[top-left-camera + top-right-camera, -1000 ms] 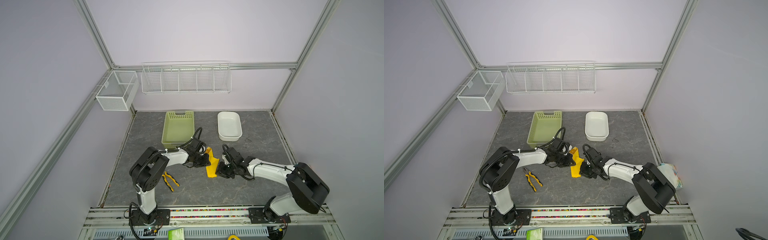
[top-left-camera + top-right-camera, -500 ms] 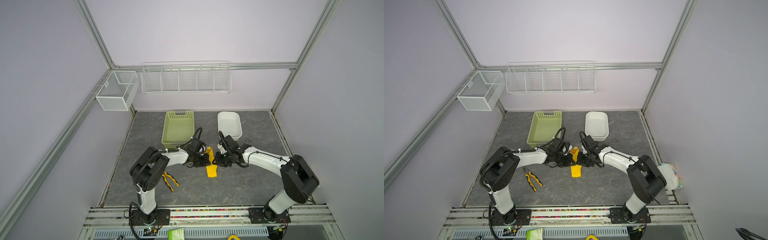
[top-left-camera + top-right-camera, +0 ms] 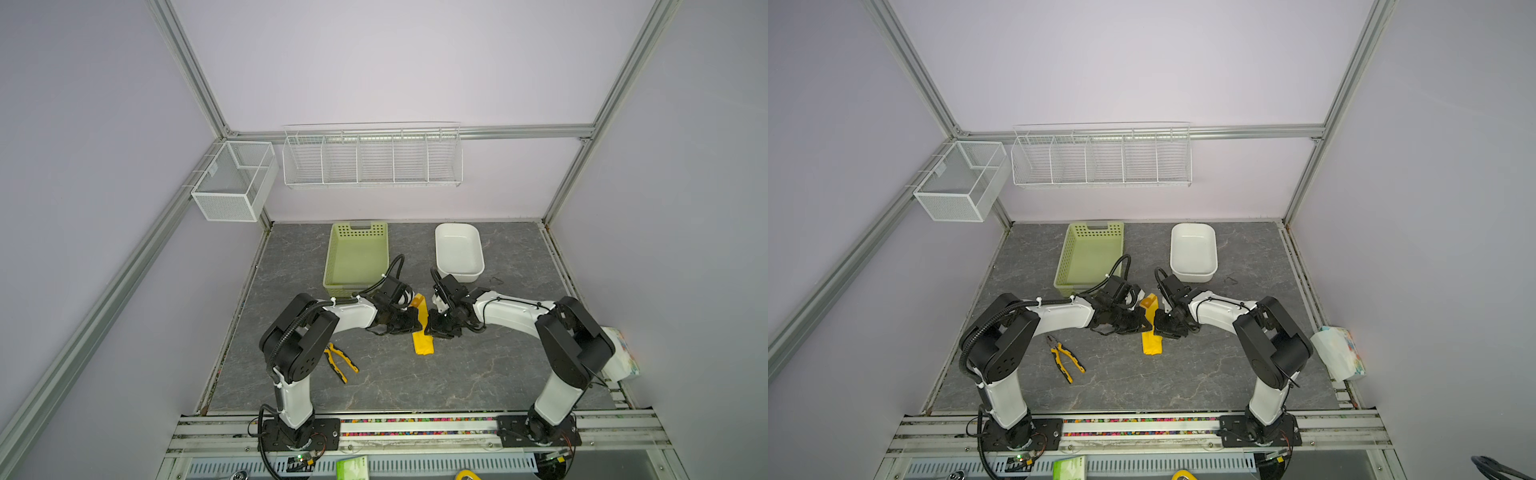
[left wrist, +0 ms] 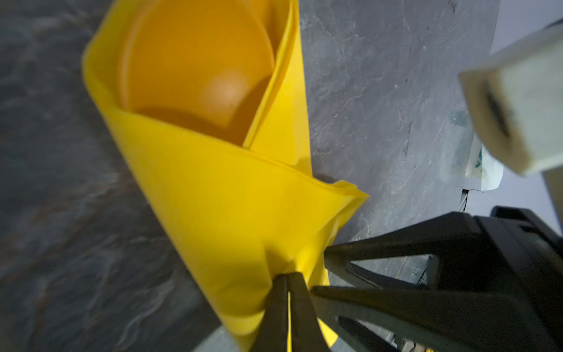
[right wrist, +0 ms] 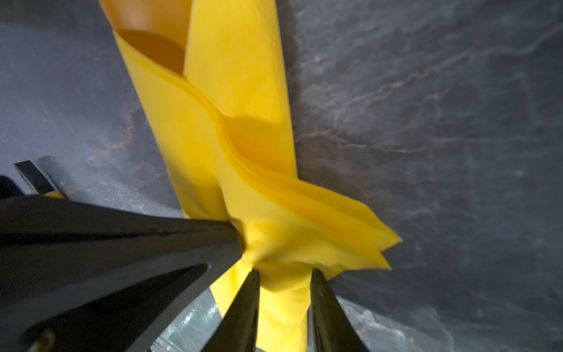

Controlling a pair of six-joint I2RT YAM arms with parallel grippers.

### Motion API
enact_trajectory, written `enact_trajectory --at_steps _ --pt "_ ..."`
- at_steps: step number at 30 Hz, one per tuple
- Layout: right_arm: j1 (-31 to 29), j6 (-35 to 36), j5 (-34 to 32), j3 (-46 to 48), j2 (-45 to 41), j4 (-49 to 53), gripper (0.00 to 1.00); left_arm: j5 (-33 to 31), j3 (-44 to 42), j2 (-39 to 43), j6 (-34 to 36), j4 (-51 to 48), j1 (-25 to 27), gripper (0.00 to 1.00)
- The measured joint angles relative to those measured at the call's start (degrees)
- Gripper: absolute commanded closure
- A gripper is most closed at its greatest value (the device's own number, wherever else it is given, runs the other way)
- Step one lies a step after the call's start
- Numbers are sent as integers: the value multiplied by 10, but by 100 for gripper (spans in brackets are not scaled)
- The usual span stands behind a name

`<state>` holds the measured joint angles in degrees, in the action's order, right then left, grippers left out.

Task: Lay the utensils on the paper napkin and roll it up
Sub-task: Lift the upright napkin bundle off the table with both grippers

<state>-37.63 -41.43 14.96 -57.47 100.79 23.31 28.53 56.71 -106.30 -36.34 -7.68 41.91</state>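
So the paper napkin (image 3: 423, 338) is already curled into a loose tube on the table (image 3: 457, 374), and it sits right between the two grippers. It's just ahead of the left gripper (image 3: 409, 322) and just ahead of the right gripper (image 3: 434, 326), touching both. The tube's long axis runs crosswise to both of them. One end points off toward the green basket (image 3: 357, 257) and the other back toward the arm bases.

From the left wrist you can look straight down the open end and see the orange spoon (image 4: 195, 61) bowl tucked inside. The second utensil is hidden, so I can't say where it lies.

The left gripper (image 4: 288, 277) is clamped tight on the left side of the tube's body, with only a sliver of yellow between its jaws. The right gripper (image 5: 285, 274) has its jaws narrowly apart on either side of the tube's body. Paper fills the gap, so I'd call it a light hold, but I can't tell how firm.

Neither arm is really nearer, since both are at mid-length. My guess is the next bit depends on the loose outer flap, which lies on the right gripper's side and has to wrap over toward the left one across the axis.
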Motion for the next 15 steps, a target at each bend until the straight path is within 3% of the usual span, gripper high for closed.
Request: enact_trajectory --at_steps 11,15 --pt "0 6 10 0 4 -10 92 0 -2 2 -1 5 0 92" --pt "0 5 10 1 4 -15 93 -16 -18 26 -5 8 -1 88"
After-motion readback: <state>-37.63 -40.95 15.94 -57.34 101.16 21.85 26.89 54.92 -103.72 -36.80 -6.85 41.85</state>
